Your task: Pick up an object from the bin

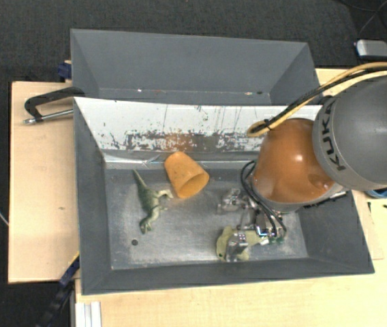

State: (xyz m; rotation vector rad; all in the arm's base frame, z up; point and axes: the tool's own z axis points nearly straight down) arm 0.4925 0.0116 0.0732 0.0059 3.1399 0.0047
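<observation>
Camera view: jaws low over small olive thing (233, 245) at bottom-right of bin (91, 203) floor, opening can't be told; I'd centre on it, clear of the wall, before closing.

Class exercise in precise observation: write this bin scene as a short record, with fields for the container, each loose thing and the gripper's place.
container: grey metal bin
thing 1: orange plastic cup, on its side near the back wall
thing 2: green toy dinosaur, lying on the floor just left of the cup
gripper: low over the floor's front right, apart from cup and dinosaur
by gripper: small pale lump, kind unclear
</observation>
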